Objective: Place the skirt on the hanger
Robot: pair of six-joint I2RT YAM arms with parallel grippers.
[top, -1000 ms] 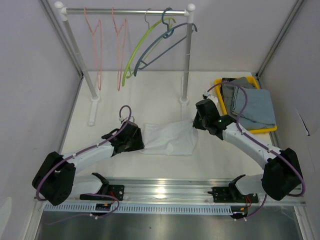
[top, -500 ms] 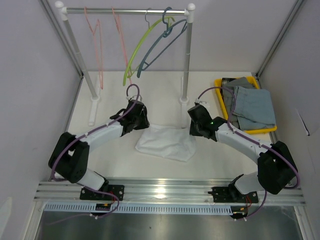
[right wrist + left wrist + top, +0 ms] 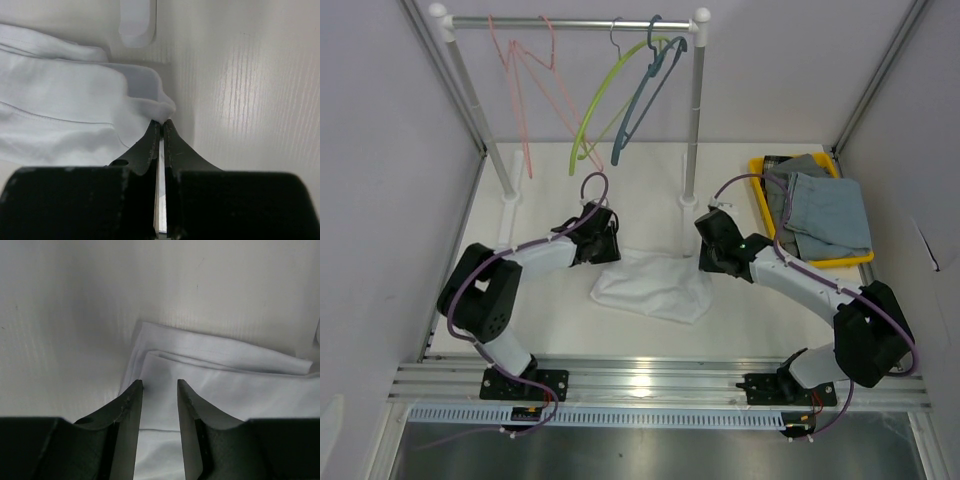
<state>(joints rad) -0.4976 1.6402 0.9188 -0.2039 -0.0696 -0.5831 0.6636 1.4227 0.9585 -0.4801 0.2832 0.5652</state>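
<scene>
Two grippers meet the white skirt (image 3: 655, 285), one pinching, one parted.
We have our right gripper (image 3: 161, 122) clamped on a fold at the skirt's edge, and our left gripper (image 3: 160, 385) with fingers apart over the opposite corner. The skirt lies mostly flat on the table (image 3: 640, 190), below the rack (image 3: 570, 22) and its green hanger (image 3: 588, 120).

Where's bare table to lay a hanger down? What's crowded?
Bare: the table strip between the rack feet, behind the skirt; also the strip between skirt and front rail. Crowded: the middle, with left gripper and right gripper at the skirt, and the bin corner.
</scene>
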